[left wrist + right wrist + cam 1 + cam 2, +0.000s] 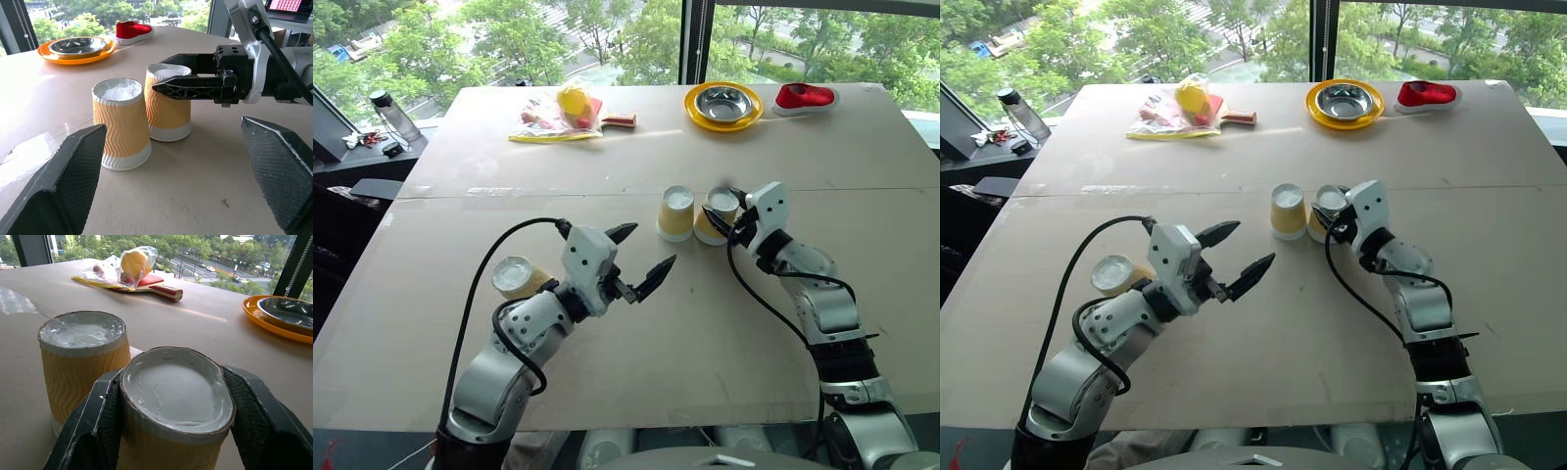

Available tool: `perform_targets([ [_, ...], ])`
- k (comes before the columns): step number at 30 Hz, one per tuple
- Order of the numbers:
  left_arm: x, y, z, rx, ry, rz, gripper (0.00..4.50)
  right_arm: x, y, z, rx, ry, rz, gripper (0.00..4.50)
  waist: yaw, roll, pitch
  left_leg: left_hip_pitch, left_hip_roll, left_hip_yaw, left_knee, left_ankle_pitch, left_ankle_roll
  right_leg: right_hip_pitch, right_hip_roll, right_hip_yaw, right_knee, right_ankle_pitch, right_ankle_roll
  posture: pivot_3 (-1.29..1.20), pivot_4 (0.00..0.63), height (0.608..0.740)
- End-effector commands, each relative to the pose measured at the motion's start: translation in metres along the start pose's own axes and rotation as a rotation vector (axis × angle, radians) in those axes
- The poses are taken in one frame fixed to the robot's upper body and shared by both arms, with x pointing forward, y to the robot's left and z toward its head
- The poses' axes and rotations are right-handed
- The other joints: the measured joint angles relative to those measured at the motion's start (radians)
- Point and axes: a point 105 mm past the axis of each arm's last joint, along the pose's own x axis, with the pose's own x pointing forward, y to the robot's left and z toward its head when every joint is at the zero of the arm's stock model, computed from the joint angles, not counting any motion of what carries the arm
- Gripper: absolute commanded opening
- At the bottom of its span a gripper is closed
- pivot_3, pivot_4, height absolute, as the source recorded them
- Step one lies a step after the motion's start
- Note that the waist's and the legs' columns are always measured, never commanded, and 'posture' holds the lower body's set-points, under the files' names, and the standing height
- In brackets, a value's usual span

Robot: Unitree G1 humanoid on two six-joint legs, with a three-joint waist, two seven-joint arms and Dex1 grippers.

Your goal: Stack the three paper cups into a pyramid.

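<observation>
Two ribbed yellow paper cups stand upside down, side by side, near the table's middle. My right gripper (722, 217) is shut on the right-hand cup (719, 210). In the right wrist view its fingers (93, 421) press both sides of that cup (176, 396), squeezing its base oval. The left-hand cup (675, 213) stands free, close beside it (83, 362). A third cup (517, 277) sits on the table at the left, partly hidden behind my left forearm. My left gripper (651, 247) hangs open and empty a short way in front of the pair (122, 125).
At the far edge lie a yellow plate with a steel bowl (723, 106), a red object on a white base (805, 96), and a plastic bag with a yellow item on a red paddle (563, 113). A bottle (391, 116) stands off the table's left corner.
</observation>
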Motion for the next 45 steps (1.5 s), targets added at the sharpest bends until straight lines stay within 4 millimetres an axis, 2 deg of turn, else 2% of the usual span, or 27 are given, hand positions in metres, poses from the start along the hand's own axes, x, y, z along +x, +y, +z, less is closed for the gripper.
perform_targets([
  [1,-0.001,0.000,0.011,0.029,-0.037,-0.003,4.50,0.002,0.002,0.015,-0.021,-0.052,0.013,3.55,0.000,0.000,0.000,0.000,0.000,0.000,0.000,0.000,0.000,0.000,0.000,0.000,0.000,0.000,0.000,0.00,0.150,0.740],
  [2,-0.001,0.000,0.010,0.029,-0.037,-0.005,4.50,0.002,0.001,0.016,-0.023,-0.056,0.007,4.14,0.000,0.000,0.000,0.000,0.000,0.000,0.000,0.000,0.000,0.000,0.000,0.000,0.000,0.000,0.000,0.00,0.150,0.740],
  [3,-0.001,0.000,0.010,0.028,-0.036,-0.005,4.50,0.002,0.000,0.016,-0.024,-0.059,0.002,4.48,0.000,0.000,0.000,0.000,0.000,0.000,0.000,0.000,0.000,0.000,0.000,0.000,0.000,0.000,0.000,0.00,0.150,0.740],
  [7,-0.003,-0.001,0.010,0.025,-0.039,0.001,4.50,-0.002,-0.006,0.021,-0.019,-0.085,-0.022,4.48,0.000,0.000,0.000,0.000,0.000,0.000,0.000,0.000,0.000,0.000,0.000,0.000,0.000,0.000,0.000,0.00,0.150,0.740],
  [13,-0.020,-0.006,0.019,0.021,-0.117,0.072,4.50,-0.023,-0.009,0.036,-0.007,-0.146,0.035,4.48,0.001,0.000,0.000,-0.001,0.000,0.000,0.000,0.000,0.000,0.000,-0.001,0.000,-0.001,0.000,0.000,0.00,0.150,0.740],
  [17,-0.038,0.007,0.038,0.025,-0.253,0.286,4.50,-0.050,-0.008,0.046,0.024,-0.161,0.184,4.48,0.004,0.000,0.000,-0.001,0.001,0.000,0.000,-0.002,0.004,0.000,-0.001,0.000,-0.001,0.000,0.000,0.00,0.150,0.740],
  [19,-0.045,0.008,0.041,0.023,-0.268,0.354,4.50,-0.063,-0.007,0.053,0.049,-0.173,0.265,4.48,0.004,0.000,0.000,-0.001,0.000,0.000,0.001,-0.002,0.004,0.001,-0.002,0.000,-0.001,0.000,0.000,0.00,0.150,0.740],
  [23,-0.075,0.021,0.026,0.059,-0.187,0.630,4.50,-0.099,0.018,0.050,0.090,-0.121,0.547,4.48,0.003,-0.001,0.000,0.000,0.000,0.000,0.002,-0.003,0.004,0.003,-0.001,0.000,-0.002,0.000,0.000,0.00,0.150,0.740],
  [27,-0.104,0.026,0.010,0.093,-0.077,0.857,4.50,-0.121,0.038,0.043,0.116,-0.106,0.685,4.48,0.003,-0.002,0.000,-0.001,0.001,0.000,0.001,-0.004,0.007,0.003,-0.001,0.000,-0.003,0.000,0.000,0.00,0.150,0.740],
  [31,-0.120,0.030,-0.007,0.057,0.001,0.956,4.50,-0.127,0.047,0.040,0.113,-0.126,0.727,4.48,0.005,-0.003,0.000,0.001,0.000,-0.001,0.004,-0.004,0.007,0.005,0.000,-0.001,-0.002,0.000,0.000,0.00,0.150,0.740],
  [36,-0.132,0.040,-0.020,0.057,0.048,0.990,4.50,-0.128,0.048,0.040,0.109,-0.150,0.719,4.48,0.005,-0.004,0.000,0.001,0.000,-0.001,0.007,-0.004,0.007,0.008,-0.001,-0.001,-0.003,0.000,-0.001,0.00,0.150,0.740],
  [41,-0.127,0.055,-0.025,0.073,0.044,0.960,4.50,-0.127,0.048,0.040,0.094,-0.151,0.714,4.48,0.008,-0.004,0.000,0.001,0.000,-0.002,0.007,-0.004,0.007,0.008,0.000,-0.003,-0.003,0.000,0.000,0.00,0.150,0.740],
  [45,-0.117,0.057,-0.032,0.063,0.044,0.893,4.50,-0.125,0.048,0.041,0.091,-0.157,0.708,4.48,0.006,-0.005,0.000,0.001,-0.001,-0.003,0.007,-0.004,0.007,0.008,-0.001,-0.003,-0.003,0.000,0.000,0.00,0.150,0.740],
])
